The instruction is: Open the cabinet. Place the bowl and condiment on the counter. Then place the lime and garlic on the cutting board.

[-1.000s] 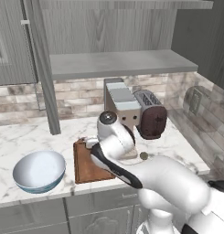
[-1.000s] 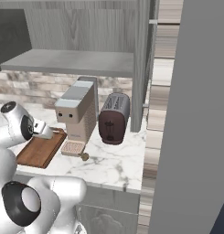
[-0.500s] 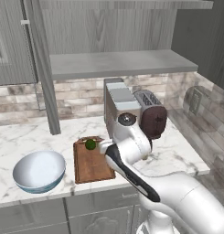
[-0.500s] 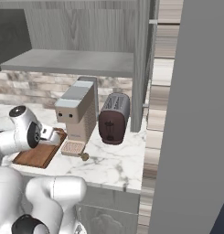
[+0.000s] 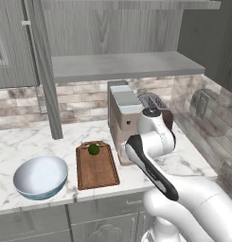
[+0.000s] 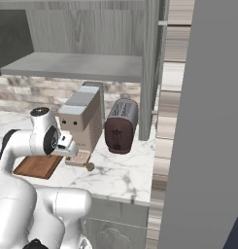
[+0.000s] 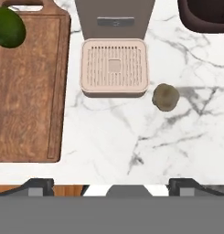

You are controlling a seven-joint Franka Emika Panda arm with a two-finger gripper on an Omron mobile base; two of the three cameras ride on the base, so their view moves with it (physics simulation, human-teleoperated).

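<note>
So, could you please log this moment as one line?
cabinet: open | bowl: on counter | lime: on cutting board | garlic: on counter | fingers: open, empty

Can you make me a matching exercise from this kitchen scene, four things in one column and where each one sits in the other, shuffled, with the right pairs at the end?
Things:
1. lime
2. garlic
3. bowl
4. toaster

Places:
A. on the bare counter, just to the right of the coffee machine's drip tray
B. on the cutting board, near its handle end
C. against the wall beside the coffee machine
D. on the counter beside the cutting board, on the side away from the coffee machine

Pairs: 1-B, 2-A, 3-D, 4-C
</note>
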